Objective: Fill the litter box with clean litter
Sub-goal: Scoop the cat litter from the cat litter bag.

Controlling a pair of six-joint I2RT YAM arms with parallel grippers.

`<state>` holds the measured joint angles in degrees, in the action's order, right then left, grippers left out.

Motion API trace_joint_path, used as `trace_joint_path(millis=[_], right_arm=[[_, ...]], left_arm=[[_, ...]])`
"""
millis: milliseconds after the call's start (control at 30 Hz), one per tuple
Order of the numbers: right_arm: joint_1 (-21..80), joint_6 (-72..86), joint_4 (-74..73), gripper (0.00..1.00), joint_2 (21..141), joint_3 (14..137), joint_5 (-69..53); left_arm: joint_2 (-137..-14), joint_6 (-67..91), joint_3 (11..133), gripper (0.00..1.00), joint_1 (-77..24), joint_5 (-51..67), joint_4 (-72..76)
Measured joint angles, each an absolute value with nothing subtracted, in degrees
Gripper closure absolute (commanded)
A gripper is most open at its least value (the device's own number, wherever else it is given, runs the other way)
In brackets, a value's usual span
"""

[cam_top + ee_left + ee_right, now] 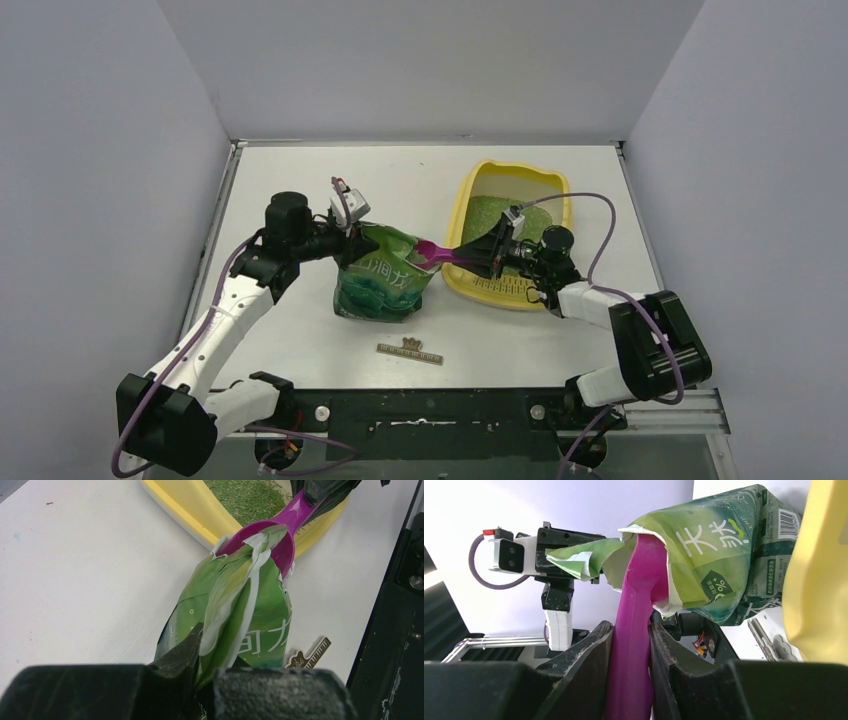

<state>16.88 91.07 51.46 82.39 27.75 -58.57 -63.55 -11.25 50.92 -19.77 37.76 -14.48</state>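
From above, the litter box (pixel 468 190) lies on the right half of the table (pixel 290 180). Its long axis runs near to far and its slotted end faces near. Green clean litter (pixel 488 215) covers part of its floor. Just left of it stands the bag (pixel 380 285), and the left gripper (pixel 350 222) is clenched on the bag's top edge, seemingly to hold it upright with its mouth turned right, toward the box. The right gripper (pixel 492 255) hangs over the box's near left rim, grasping the handle of the scoop (pixel 437 253). The scoop lies left to right with its bowl at the bag's mouth. A small notched strip (pixel 410 350) lies nearer on the table.

The left wrist view shows the left gripper (pixel 207 660) pinching the bag (pixel 235 610) by a folded flap. This pulls the torn opening toward the scoop (pixel 285 545), whose bowl sits partly inside it. Beyond that are the rim of the litter box (pixel 185 510) and the clean litter (pixel 245 497).

In the right wrist view, the right gripper (pixel 631 630) clamps the scoop (pixel 639 590) along its handle, with the bowl end hidden inside the bag (pixel 724 555). This looks like a dip for another load. The yellow wall of the litter box (pixel 814 580) is at the right edge.
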Motion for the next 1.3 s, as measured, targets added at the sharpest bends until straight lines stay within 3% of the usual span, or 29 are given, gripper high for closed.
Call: trace_joint_path(millis=[400,1300], right_arm=[[12.75,76.4,26.85,1.0,72.93,31.97,-62.48],[5.5,69.14,8.88,1.0,62.67,32.95,-65.65]], left_arm=[[-63.55,-11.35,50.92,1.0,-19.77,37.82,-14.81],[-63.55,-11.35,50.92,1.0,-19.79,37.91,-14.83]])
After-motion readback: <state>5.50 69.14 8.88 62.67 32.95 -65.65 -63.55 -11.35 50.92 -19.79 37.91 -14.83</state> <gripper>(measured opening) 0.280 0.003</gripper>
